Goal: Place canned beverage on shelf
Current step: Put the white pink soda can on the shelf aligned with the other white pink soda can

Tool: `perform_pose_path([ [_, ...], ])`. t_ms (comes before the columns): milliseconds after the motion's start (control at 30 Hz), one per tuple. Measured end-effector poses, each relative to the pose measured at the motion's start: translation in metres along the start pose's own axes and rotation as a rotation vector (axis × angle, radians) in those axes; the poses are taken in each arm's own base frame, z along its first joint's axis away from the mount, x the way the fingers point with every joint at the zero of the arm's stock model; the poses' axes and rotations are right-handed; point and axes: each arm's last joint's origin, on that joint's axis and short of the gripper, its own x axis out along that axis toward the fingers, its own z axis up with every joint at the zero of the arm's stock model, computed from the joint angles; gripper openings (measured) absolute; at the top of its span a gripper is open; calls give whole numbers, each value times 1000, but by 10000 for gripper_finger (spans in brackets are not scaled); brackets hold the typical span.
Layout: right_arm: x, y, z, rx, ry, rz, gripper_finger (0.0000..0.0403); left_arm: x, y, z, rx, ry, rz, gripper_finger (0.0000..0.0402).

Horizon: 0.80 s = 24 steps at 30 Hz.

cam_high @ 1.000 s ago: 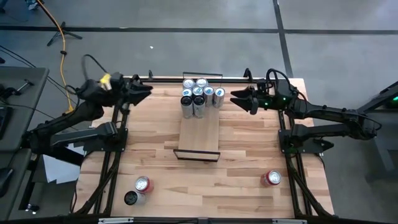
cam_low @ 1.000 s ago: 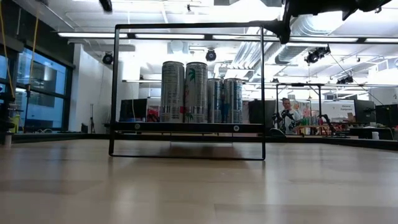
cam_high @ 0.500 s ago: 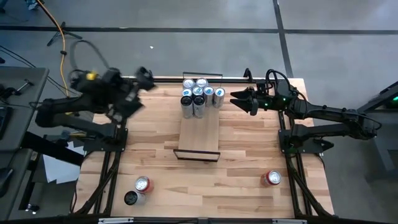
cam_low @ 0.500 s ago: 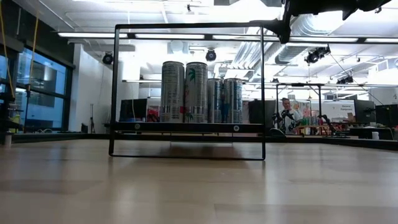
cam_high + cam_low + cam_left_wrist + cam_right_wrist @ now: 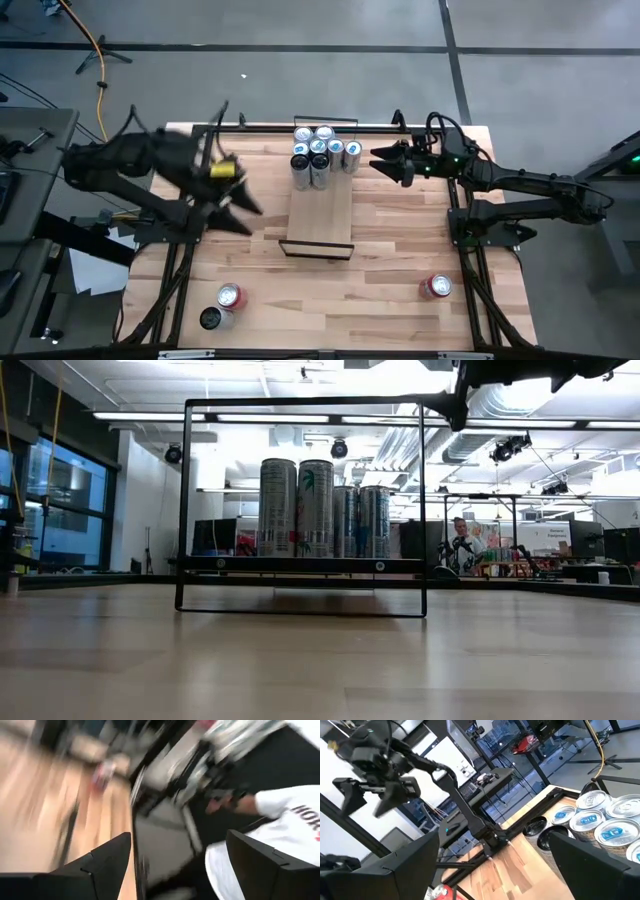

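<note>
Eight tall metal cans (image 5: 321, 153) on plank shelf (image 5: 320, 212); both claws (image 5: 232, 208) (image 5: 381, 159) apart, empty.

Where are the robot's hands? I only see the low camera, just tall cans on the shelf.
Observer: The left gripper hangs open over the table, left of the shelf.
Operator: And the other one?
Observer: The right gripper is open too, beside the shelved cans at the shelf's far end.
Operator: Are any cans not on the shelf?
Observer: Yes. A red can and a dark-topped can stand near the front left corner, and another red can stands near the front right.
</note>
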Motion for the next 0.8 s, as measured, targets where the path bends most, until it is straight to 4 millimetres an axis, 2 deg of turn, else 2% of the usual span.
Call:
perform_pose_path([
  [200, 0, -2, -3, -18, 29, -23, 364, -5, -28, -51, -322, 261, 217, 289],
  [300, 0, -3, -3, -17, 36, -28, 364, 2, -42, -78, -417, 382, 323, 289],
  [500, 0, -3, -4, -16, 39, -31, 364, 35, -76, -127, -350, 486, 418, 289],
  [600, 0, -3, -4, -16, 41, -32, 364, 51, -83, -149, -311, 511, 499, 289],
  [800, 0, -3, -4, -35, 42, -33, 364, 69, -93, -183, -247, 573, 594, 289],
])
